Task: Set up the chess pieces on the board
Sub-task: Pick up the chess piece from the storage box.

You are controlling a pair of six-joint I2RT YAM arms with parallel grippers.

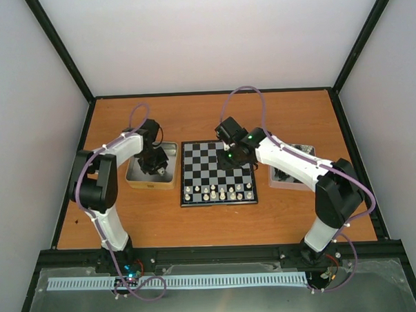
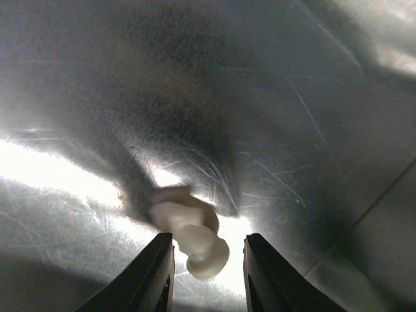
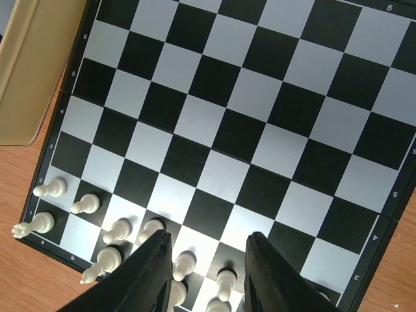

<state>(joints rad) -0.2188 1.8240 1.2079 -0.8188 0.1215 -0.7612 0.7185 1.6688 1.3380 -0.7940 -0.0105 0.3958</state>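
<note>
The board lies mid-table, with several cream-white chess pieces standing on its two near rows. My right gripper hovers over the board's right side. In the right wrist view it is open above the board, with nothing between its fingers and white pieces below. My left gripper reaches down into the left tin. In the left wrist view it is open around a cream piece lying on the tin floor, with a gap at the right finger.
A second metal tin with dark pieces sits right of the board, partly under the right arm. The left tin's tan wall stands close to the board's left edge. Black frame rails border the orange tabletop.
</note>
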